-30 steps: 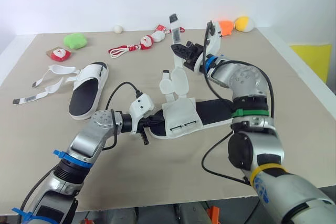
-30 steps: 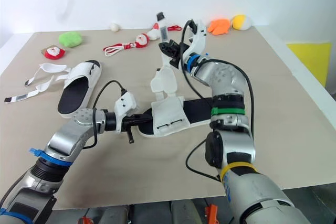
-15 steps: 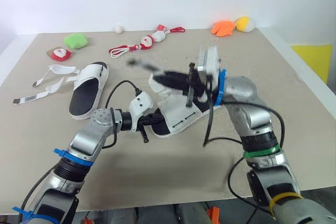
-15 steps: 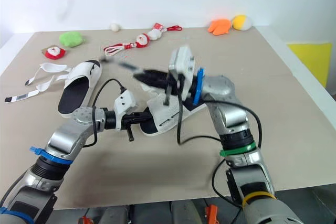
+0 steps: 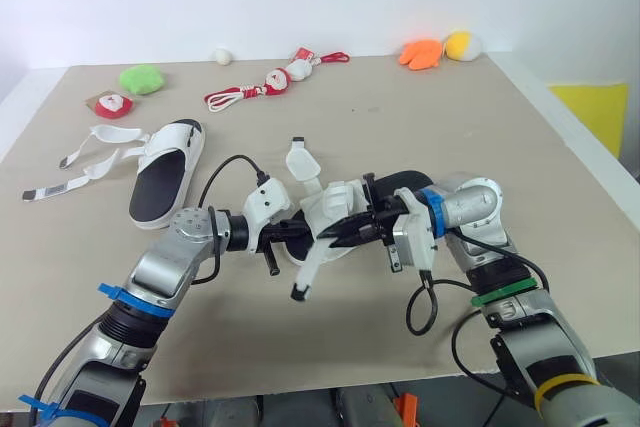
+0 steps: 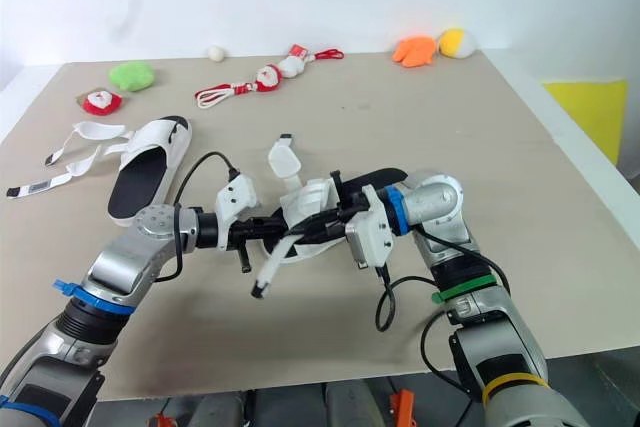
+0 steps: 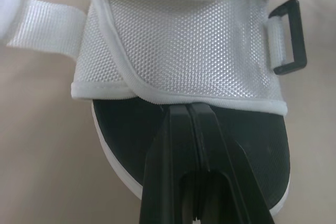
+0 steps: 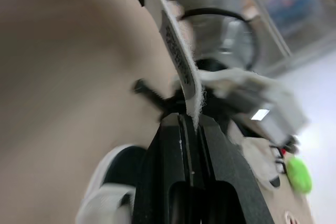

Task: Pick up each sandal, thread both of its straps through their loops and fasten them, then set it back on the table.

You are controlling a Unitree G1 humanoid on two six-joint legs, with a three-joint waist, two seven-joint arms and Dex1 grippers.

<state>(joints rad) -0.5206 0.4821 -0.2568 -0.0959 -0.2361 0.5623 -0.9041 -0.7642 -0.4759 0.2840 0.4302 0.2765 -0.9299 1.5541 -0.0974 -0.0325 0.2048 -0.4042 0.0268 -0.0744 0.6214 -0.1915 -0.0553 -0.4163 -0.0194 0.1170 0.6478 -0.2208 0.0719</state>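
Observation:
The near sandal [image 5: 333,203] has a black sole and a white mesh upper [image 7: 184,56] and lies mid-table. My left gripper [image 5: 291,232] is shut at the upper's front edge [image 7: 190,109]. Two black loops [image 7: 289,40] hang at the upper's side. My right gripper [image 5: 345,236] reaches low across the sandal and is shut on one white strap [image 8: 178,61]. That strap's free end [image 5: 298,293] hangs toward the table's front. The other strap flap [image 5: 300,159] sticks up behind. A second sandal [image 5: 165,172] lies at the left with both straps [image 5: 90,147] spread open.
Small toys line the table's back edge: a green plush [image 5: 143,78], a red Santa [image 5: 113,104], Santa toys on a red cord [image 5: 275,80], an orange plush [image 5: 422,53], a yellow plush [image 5: 464,44] and a white ball [image 5: 223,55].
My right arm swung from high behind the sandal down to its front-left side, dragging the strap over the upper. The sandal turned with the pull. My left gripper kept its hold.

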